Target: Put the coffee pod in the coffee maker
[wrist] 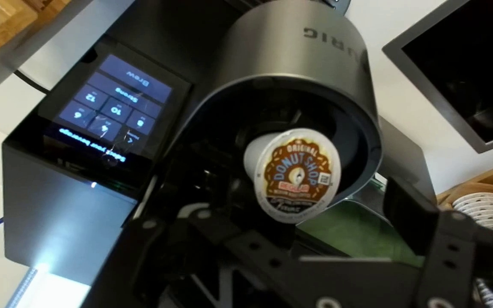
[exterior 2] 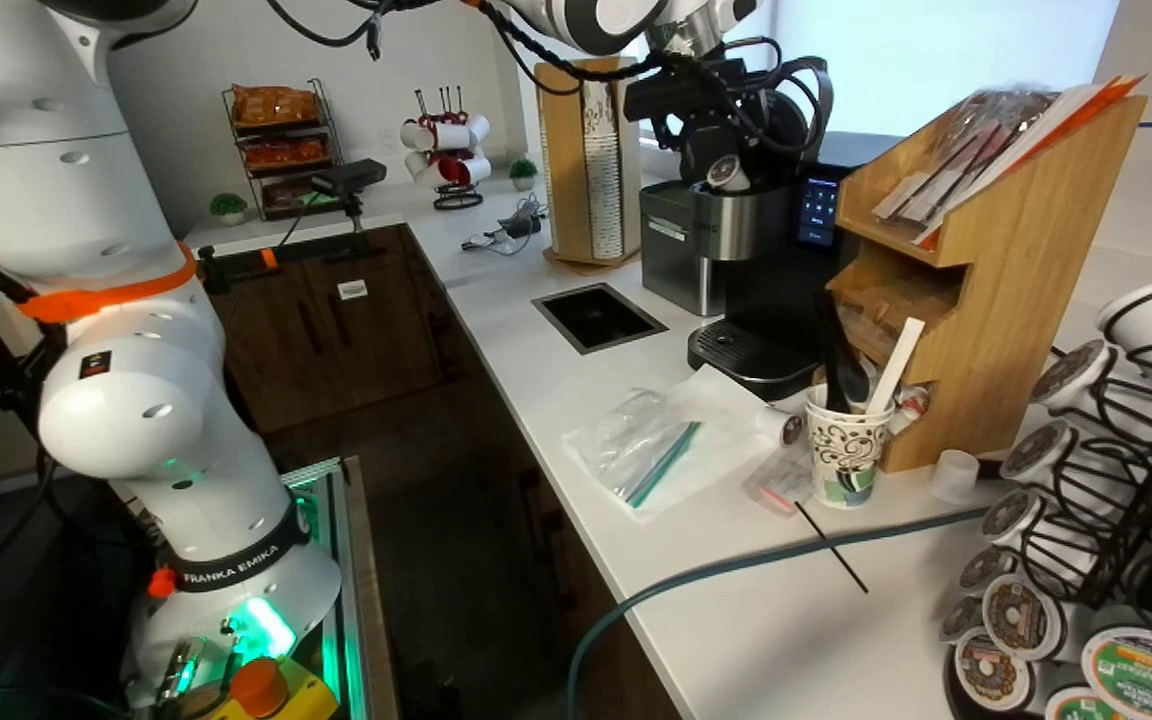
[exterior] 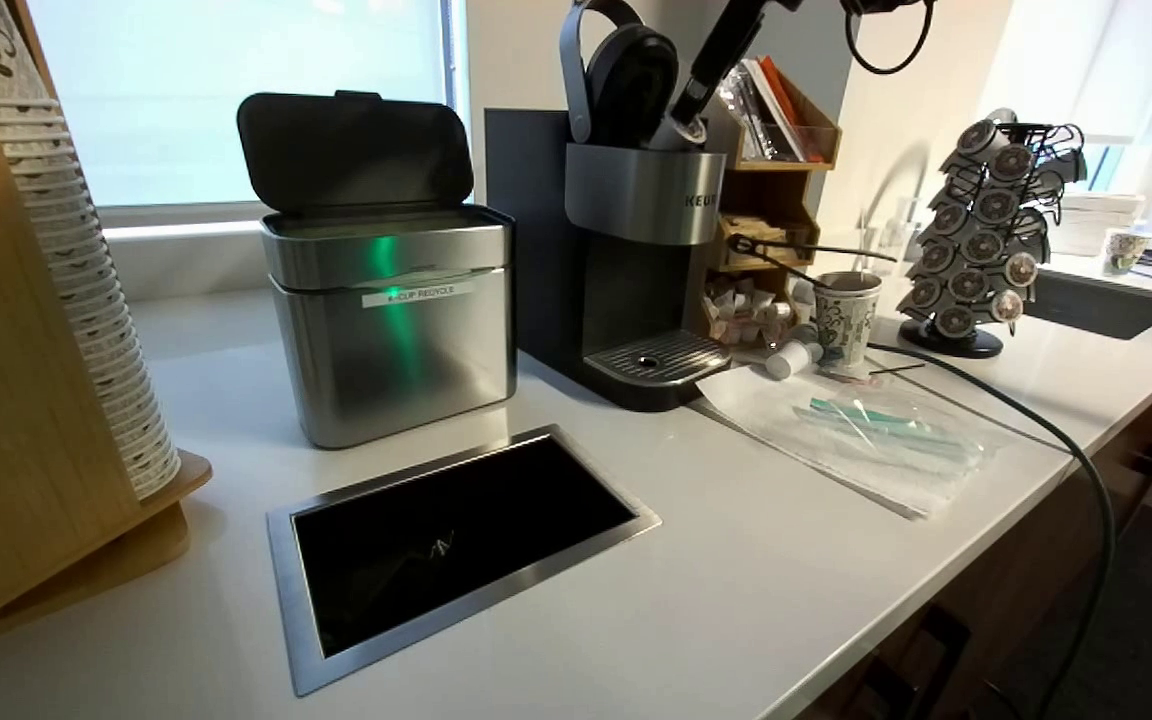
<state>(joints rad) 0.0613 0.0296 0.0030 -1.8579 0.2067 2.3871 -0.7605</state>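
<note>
Seating the coffee pod (wrist: 291,176): my guess at the step in hand. The pod sits tilted at the uncovered top of the machine, its foil (wrist: 300,177) leaning sideways rather than straight up; it does not look dropped home.
Coffee maker (exterior 2: 771,290): lid (exterior: 633,90) raised, steel-coloured band (exterior: 641,195) below, the pod showing above that band in both exterior views.
Gripper (wrist: 336,209): spread wide, as I read it, with a plain gap between the pod and the finger (wrist: 409,216) nearer the recycle bin (exterior: 396,345); nothing looks pinched.
Shadowed finger: lost in the dark, so I can't tell whether it brushes the pod.
Pod's tilt: I'd right this before any push. A light nudge on the higher edge should do; if it balks, a fresh grasp by the sides is safer.
Pod holder: hidden from where I stand, so best to centre the pod first, then lower it straight, foil up.
Pressing: gentle, at the foil's centre, fingertips together. Leaning on one edge could wedge the pod or dent the foil.
Raised lid: leave it up until the pod lies flush and the gripper is clear.
Recycle bin: cover up, just beside the machine; a careless flick might send the pod there.
</note>
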